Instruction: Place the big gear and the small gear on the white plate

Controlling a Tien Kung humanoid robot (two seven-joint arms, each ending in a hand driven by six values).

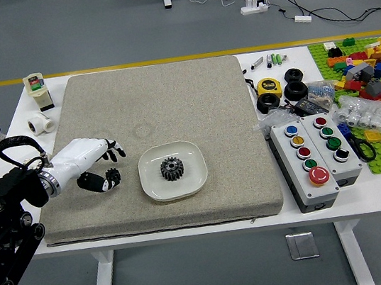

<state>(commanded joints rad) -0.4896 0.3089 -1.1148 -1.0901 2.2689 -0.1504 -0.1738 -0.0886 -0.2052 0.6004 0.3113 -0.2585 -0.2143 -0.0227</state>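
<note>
The big gear sits on the white plate. The left hand — spread wide — is at the small gear.

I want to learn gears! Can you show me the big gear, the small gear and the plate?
Big gear (172,168): head view, middle
Small gear (114,176): head view, top
Plate (176,191): head view, near rim

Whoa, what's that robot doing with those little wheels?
The robot is putting gears on a plate. The big gear sits on the white plate. The small gear is off the plate, on the grey mat. The robot's left hand is right at it, open, with the thumb beside the gear. It doesn't look gripped yet, so picking it up is probably next.
</note>
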